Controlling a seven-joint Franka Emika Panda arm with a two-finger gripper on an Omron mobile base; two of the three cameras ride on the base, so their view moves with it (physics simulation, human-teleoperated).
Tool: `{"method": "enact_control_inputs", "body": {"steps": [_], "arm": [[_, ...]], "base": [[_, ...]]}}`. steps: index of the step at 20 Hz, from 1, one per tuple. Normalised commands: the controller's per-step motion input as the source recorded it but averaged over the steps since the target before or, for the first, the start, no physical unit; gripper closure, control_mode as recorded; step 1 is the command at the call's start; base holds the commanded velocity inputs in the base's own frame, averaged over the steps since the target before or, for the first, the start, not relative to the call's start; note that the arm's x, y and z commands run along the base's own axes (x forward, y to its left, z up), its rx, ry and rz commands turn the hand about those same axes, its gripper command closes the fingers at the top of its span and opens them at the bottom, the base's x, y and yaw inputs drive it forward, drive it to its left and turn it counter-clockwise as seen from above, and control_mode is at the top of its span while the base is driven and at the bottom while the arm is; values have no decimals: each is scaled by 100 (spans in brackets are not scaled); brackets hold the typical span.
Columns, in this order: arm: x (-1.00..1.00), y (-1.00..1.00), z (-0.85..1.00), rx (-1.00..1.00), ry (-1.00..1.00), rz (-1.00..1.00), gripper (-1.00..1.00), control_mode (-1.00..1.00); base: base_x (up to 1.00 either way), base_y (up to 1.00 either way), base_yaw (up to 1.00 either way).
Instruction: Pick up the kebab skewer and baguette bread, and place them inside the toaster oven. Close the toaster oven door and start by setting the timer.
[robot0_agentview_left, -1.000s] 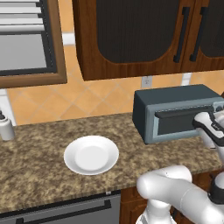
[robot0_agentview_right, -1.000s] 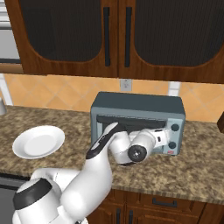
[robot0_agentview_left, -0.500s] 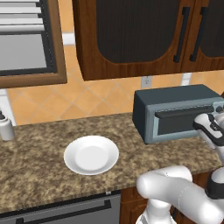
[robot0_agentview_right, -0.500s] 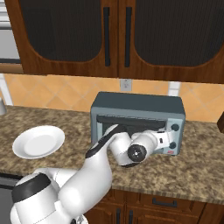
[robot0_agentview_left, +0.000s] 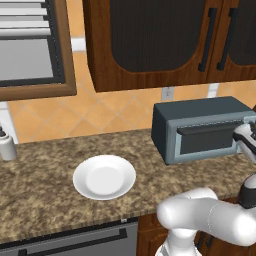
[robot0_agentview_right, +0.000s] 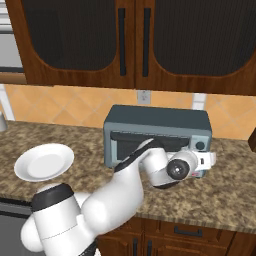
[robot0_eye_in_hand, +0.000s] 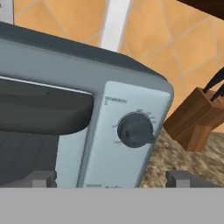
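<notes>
Empty plate (robot0_agentview_left: 104, 177) beside shut toaster oven (robot0_agentview_left: 200, 128)

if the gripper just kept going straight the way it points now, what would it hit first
Most likely the toaster oven's light control panel, near the dark timer dial. In the hand view the open gripper faces that panel squarely, its fingertips straddling it; how near is unclear.

My two base cameras look forward and down from behind me, left and right, both taking in the counter (robot0_agentview_left: 45, 180), plate (robot0_agentview_left: 104, 176) and toaster oven (robot0_agentview_right: 157, 134). My hand camera sits close to its control panel (robot0_eye_in_hand: 124, 135).
</notes>
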Motion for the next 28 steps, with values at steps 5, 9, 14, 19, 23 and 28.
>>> {"method": "enact_control_inputs", "body": {"steps": [5,9,14,19,23,28], "arm": [[0,-27,-5,5,0,0,-100,-100],[2,-1,0,2,0,0,-100,-100],[0,0,-1,0,0,0,-100,-100],[0,4,-23,0,0,0,-100,-100],[0,0,-33,0,0,0,-100,-100],[0,0,-24,3,0,0,-100,-100]], "base": [[0,0,0],[0,0,0],[0,0,0],[0,0,0],[0,0,0],[0,0,0]]}}
